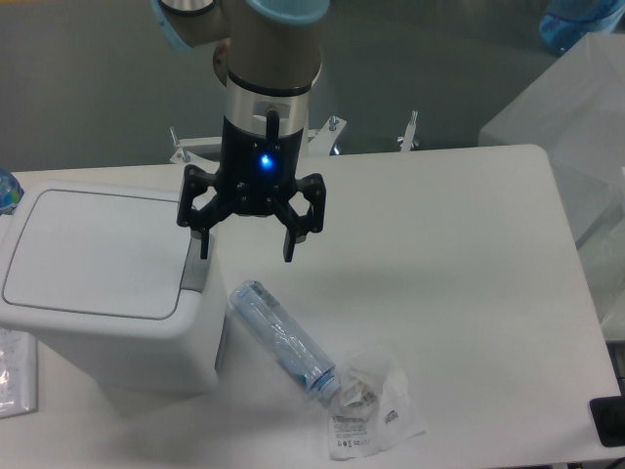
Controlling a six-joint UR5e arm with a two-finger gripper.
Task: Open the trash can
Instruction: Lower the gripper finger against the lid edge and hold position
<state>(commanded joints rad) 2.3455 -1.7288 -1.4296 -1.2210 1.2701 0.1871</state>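
The trash can (98, 283) is a boxy white bin at the left of the table, its flat lid (93, 251) shut. A grey push-button tab (195, 275) sits at the lid's right edge. My gripper (246, 249) hangs just right of the bin, open and empty. Its left fingertip (204, 246) is directly above the grey tab, close to it; I cannot tell if it touches. The right fingertip (290, 249) is over bare table.
A clear plastic bottle (281, 339) lies on the table right of the bin, below the gripper. A crumpled clear wrapper (371, 405) lies by its lower end. A clear packet (15, 371) sits at the left edge. A dark object (610, 422) is at the right edge.
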